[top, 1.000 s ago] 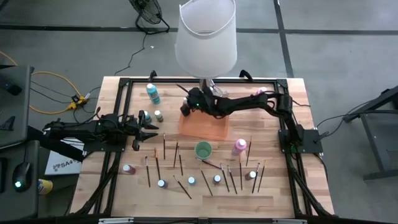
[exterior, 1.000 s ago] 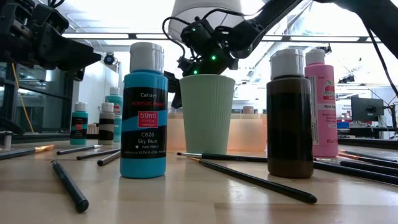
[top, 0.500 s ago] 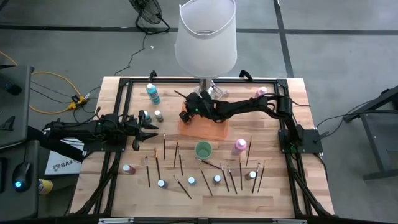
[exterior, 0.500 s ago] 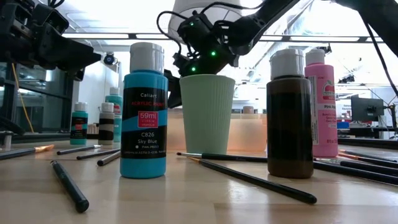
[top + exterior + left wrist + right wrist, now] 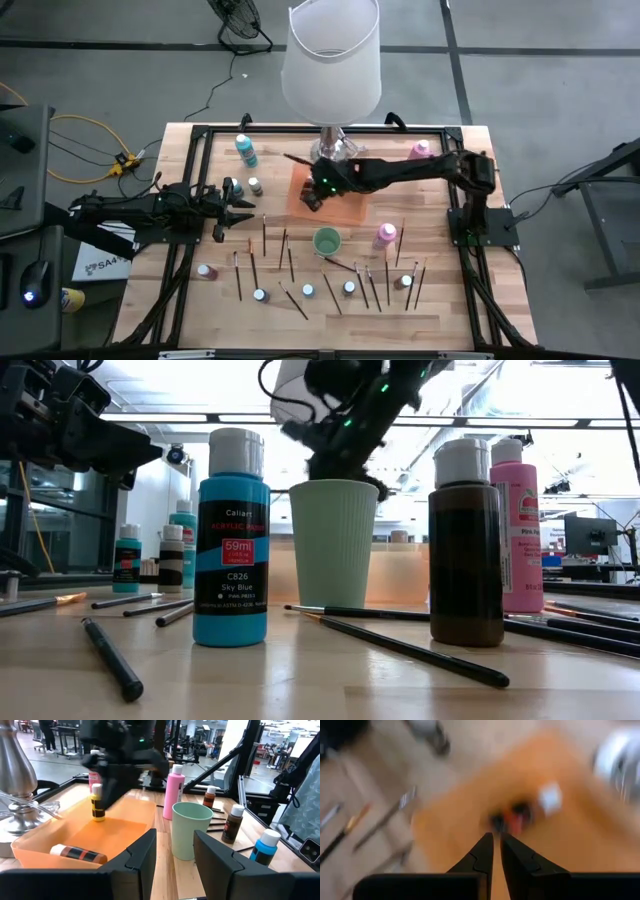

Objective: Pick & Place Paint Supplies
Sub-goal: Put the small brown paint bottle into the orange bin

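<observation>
Currently, a small white-capped bottle is stood upright inside the orange tray, with a second bottle laid on its side nearer the tray's left wall. The tray is located at the middle of the table, just beside the lamp base. The right gripper is positioned directly over the tray, with the upright bottle just below it in the left wrist view; its fingers are drawn nearly together and nothing is seen clamped between them (the right wrist view is blurred, so contact cannot be confirmed). A mint-green cup is placed just in front of the tray, and a pink bottle is set beside it. Brushes and small capped bottles are scattered across the near half of the table, well apart from the right gripper. The left gripper is held at the table's left side, its fingers partly spread and gripping nothing, with a striped bottle near it.
</observation>
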`<action>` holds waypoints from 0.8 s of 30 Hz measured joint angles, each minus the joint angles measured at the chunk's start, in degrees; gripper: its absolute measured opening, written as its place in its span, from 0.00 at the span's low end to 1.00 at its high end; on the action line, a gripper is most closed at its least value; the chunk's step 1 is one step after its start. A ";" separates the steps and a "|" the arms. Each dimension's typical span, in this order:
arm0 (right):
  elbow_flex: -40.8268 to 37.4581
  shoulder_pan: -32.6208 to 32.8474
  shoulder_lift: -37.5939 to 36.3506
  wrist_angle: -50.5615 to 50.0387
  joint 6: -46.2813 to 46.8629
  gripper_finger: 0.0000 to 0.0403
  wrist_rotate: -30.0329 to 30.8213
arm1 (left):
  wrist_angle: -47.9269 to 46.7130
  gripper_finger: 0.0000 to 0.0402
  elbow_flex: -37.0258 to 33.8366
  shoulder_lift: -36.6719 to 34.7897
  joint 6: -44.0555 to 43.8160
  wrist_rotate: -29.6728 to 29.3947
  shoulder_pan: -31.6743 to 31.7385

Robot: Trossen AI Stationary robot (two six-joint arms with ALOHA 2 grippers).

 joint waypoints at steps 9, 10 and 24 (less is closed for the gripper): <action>0.02 4.02 -8.48 -20.33 14.23 0.19 0.42 | 0.00 0.31 0.00 0.02 0.02 0.00 0.00; 0.02 4.27 -9.11 -21.13 15.49 0.23 0.75 | -0.01 0.31 0.00 0.01 0.01 0.00 -0.01; 0.02 11.75 -21.09 -40.49 28.22 0.58 -0.71 | 0.00 0.31 0.00 0.00 0.00 -0.01 0.00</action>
